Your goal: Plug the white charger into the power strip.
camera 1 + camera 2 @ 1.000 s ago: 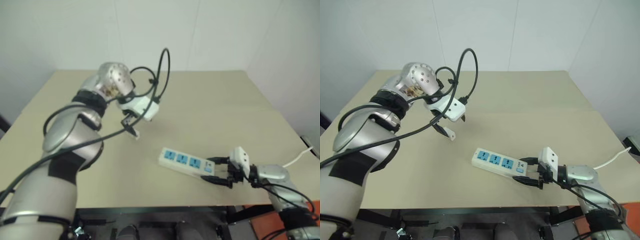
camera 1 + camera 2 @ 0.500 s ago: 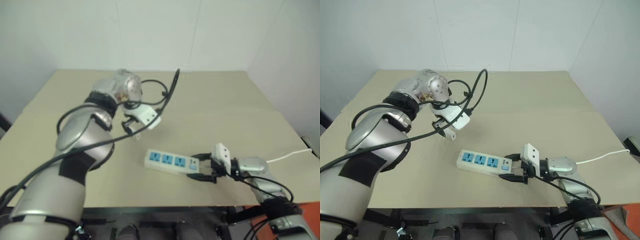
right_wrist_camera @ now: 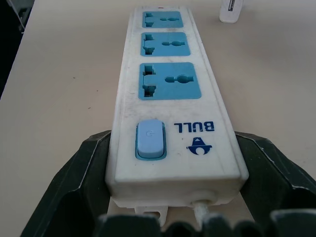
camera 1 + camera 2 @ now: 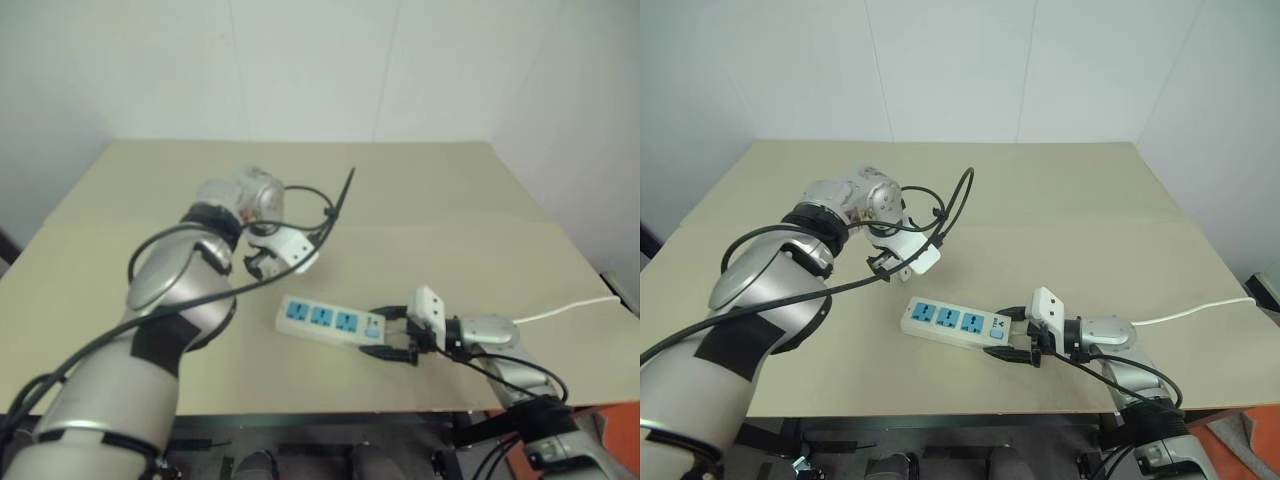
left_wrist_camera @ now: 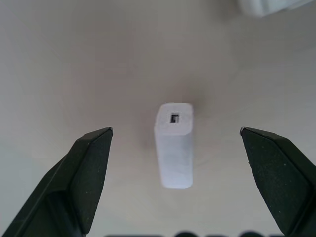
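Left gripper [image 5: 175,143] hangs spread over the small white block charger [image 5: 174,144], ready to pinch it.
Right gripper [image 3: 173,158] seemingly pinches the long white blue-socketed power strip [image 3: 168,98], steadying it at the charger's four o'clock.

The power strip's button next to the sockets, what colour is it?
Light blue, like the three socket faces. The long white plastic power strip and its button show best in the right wrist view.

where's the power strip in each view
left eye: power strip mid-table, switch end between the right gripper's jaws
right eye: same place
left wrist: white corner at the frame edge, past the white charger
right wrist: held between the jaws, running away
shared landmark: the charger beside the strip's far end
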### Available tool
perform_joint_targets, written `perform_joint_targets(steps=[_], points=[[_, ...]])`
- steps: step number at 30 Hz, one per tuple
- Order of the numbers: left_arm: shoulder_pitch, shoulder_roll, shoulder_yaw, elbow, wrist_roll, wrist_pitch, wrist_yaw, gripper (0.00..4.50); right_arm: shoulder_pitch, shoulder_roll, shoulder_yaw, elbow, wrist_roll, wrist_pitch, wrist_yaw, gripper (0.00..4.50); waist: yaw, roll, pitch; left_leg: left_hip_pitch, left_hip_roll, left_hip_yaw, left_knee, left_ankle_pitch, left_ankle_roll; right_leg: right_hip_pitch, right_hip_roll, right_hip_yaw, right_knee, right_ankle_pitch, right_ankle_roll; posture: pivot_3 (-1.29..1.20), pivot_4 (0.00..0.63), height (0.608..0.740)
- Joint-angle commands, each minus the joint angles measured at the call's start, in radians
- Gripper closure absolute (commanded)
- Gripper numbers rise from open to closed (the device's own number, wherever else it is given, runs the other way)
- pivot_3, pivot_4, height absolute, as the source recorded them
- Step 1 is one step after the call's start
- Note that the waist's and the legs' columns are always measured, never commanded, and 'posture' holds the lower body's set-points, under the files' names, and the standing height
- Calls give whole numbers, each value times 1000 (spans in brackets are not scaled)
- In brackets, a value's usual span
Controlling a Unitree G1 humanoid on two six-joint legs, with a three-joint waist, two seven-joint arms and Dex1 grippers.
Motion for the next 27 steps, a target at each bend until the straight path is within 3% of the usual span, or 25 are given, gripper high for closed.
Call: perform_joint_targets(steps=[1,27], points=[[0,-11,16,6,9,22,12,0,26,7,35,9,-36,20,-20,1099,-2,0,0,0,0,0,0,0,0,0,0,0,0,0,0,0,150,740],[38,-38,12,19,94,77,104,0,72,-15,38,-55,-48,41,-79,1099,5,0,0,2,0,0,0,0,0,2,0,0,0,0,0,0,150,740]])
